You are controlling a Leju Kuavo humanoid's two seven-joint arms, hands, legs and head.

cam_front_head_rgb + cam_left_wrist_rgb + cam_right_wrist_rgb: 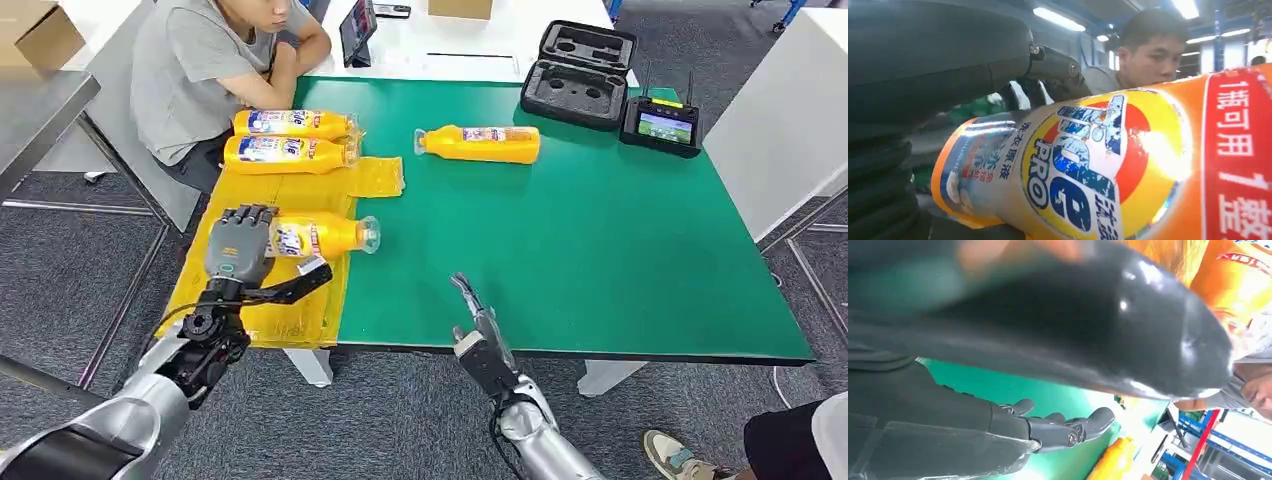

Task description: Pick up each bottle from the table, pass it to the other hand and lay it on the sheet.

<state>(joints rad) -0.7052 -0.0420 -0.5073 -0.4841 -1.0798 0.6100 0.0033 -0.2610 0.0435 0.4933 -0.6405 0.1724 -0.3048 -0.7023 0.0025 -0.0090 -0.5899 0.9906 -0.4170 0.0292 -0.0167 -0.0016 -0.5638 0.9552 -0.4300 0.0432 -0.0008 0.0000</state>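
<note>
A: What is the left hand (238, 245) doing?

B: It is gripping an orange bottle (322, 237) by its base end, with the fingers (245, 215) curling over the top of it. The bottle is lying on its side over the near part of the yellow sheet (300, 190), and its clear cap is pointing toward the green surface (600, 240). In the left wrist view the label of that bottle (1098, 165) is sitting right against the hand.

A: And the right hand (478, 325)?

B: It is hovering at the near edge of the surface, holding nothing, with its fingers (1068, 427) lying loosely apart and slightly bent.

A: Where are the other bottles lying?

B: Two bottles on the sheet (292, 137) are resting side by side at its far end, touching each other, caps toward the middle of the surface. One lone bottle (480, 143) is lying on the bare green, well apart from the sheet, with its cap pointing at the sheet.

A: Anything else nearby?

B: A person in a grey shirt (190, 60) is sitting at the far left corner, just beside the two bottles. An open black case (578, 75) and a controller with a lit screen (660, 125) are sitting at the far right.
</note>
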